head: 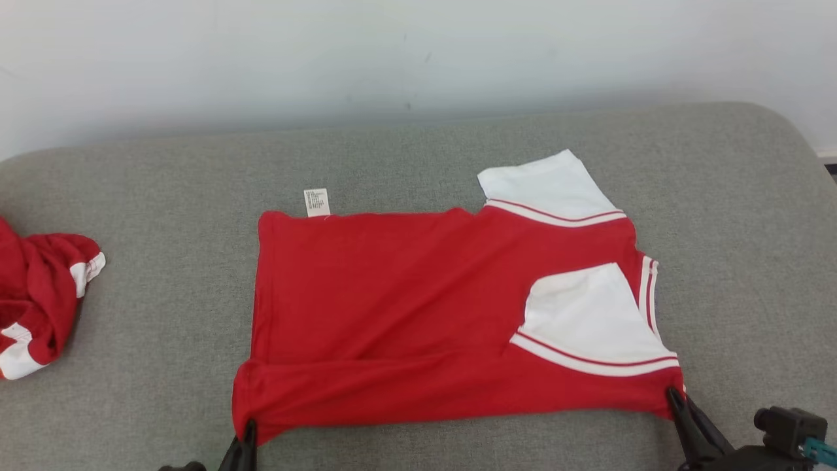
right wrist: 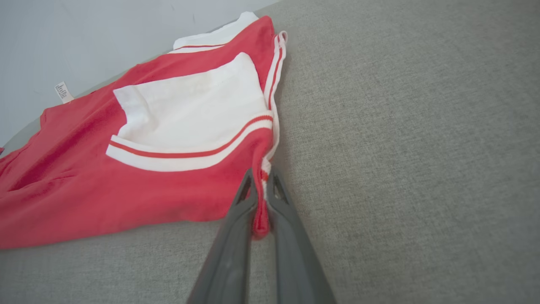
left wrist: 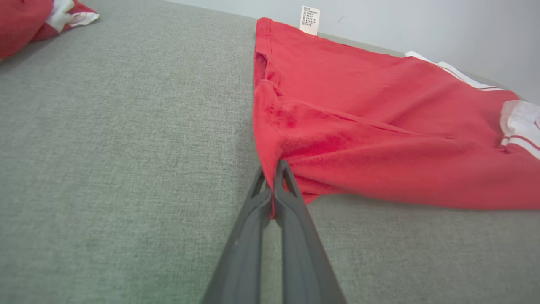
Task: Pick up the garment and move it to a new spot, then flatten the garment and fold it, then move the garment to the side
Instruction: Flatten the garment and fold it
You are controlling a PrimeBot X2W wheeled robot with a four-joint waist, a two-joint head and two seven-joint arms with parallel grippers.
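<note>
The garment (head: 405, 307) is a red T-shirt with white sleeves, lying mostly flat on the grey cushion, a white care label at its far hem. My left gripper (head: 247, 433) is shut on the garment's near left corner, and the left wrist view shows red cloth (left wrist: 337, 139) pinched between the left gripper (left wrist: 274, 169) tips. On the near right corner, beside the white-striped trim, my right gripper (head: 673, 397) is shut. In the right wrist view a red fold of the garment (right wrist: 168, 169) sits clamped in the right gripper (right wrist: 260, 175).
A second red and white garment (head: 36, 304) lies crumpled at the cushion's left edge, also seen as a crumpled heap (left wrist: 38, 17) in the left wrist view. The grey cushion (head: 163, 196) backs onto a pale wall (head: 418, 52). Bare cushion stretches on the right.
</note>
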